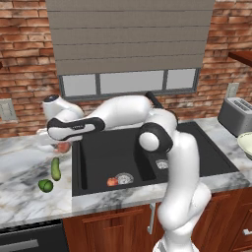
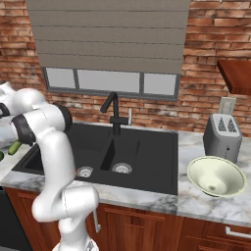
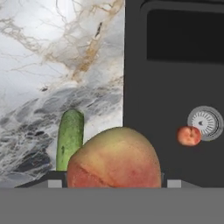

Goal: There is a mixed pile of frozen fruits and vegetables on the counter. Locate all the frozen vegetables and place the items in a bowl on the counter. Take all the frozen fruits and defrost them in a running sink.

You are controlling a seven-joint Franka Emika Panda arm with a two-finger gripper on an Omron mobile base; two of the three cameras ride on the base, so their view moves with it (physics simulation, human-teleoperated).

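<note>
A red-orange peach (image 3: 114,158) sat between the jaws of the gripper (image 1: 63,143), which pinched it on both sides just above the marble counter (image 1: 24,162) left of the black sink (image 1: 98,162). A second peach (image 1: 112,181) lay in the sink's left basin beside a silver drain (image 1: 124,178). The dark-green cucumber (image 1: 56,168) and the round green item (image 1: 46,185) lay on the counter near the gripper, while the cream bowl (image 2: 216,176) stood well apart on the right, beside a toaster (image 2: 222,133).
</note>
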